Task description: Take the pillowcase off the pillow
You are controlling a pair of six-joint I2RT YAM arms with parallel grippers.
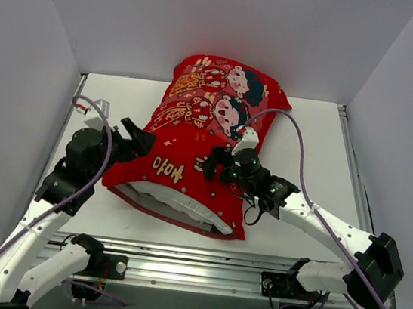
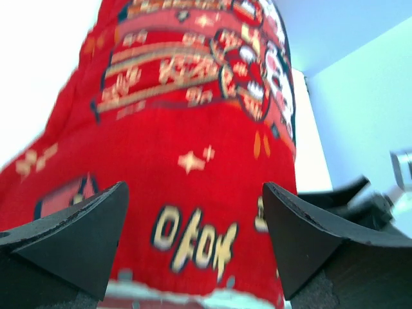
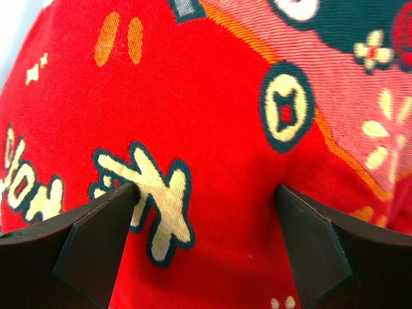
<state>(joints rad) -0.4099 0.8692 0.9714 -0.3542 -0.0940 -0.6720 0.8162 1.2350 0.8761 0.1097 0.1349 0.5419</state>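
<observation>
Both pairs of fingers spread at the near end of the cased pillow.
My left fingers [image 1: 138, 138] stand wide apart at the left edge of the pillowcase [image 1: 203, 123], with red fabric just ahead of them and a strip of bare desk [image 1: 311, 138] on their outer side. My right fingers [image 1: 213, 164] are spread too, tips against the cloth on top, pinching nothing. Nearer me than both, the open mouth shows the white pillow [image 1: 174, 200]. Free desk lies to the right of my right fingers.

Red gold-printed pillowcase [image 1: 203, 135], white pillow [image 1: 176, 201]
</observation>
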